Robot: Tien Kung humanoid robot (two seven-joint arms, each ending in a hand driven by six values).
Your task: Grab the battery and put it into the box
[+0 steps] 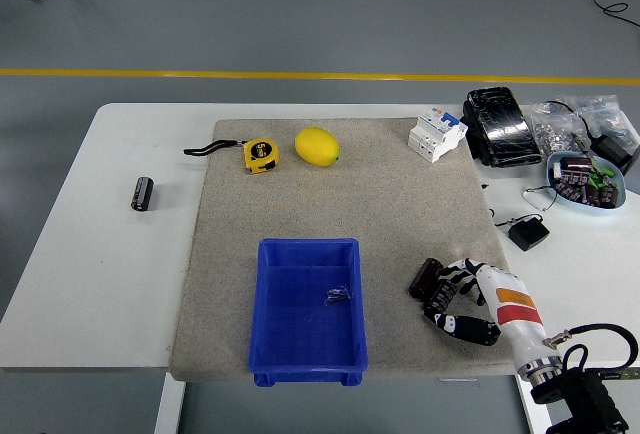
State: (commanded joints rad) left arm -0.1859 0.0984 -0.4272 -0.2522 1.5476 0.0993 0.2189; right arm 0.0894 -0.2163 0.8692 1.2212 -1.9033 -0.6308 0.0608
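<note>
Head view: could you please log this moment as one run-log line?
right hand: shut on battery, on mat | box: left of hand, no battery inside | left arm: out of view

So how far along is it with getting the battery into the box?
Nothing is finished yet: the blue box holds only a small scrap. In hand: the right hand is curled around a dark battery on the mat, right of the box. Left: lift it, carry it over, release it.
</note>
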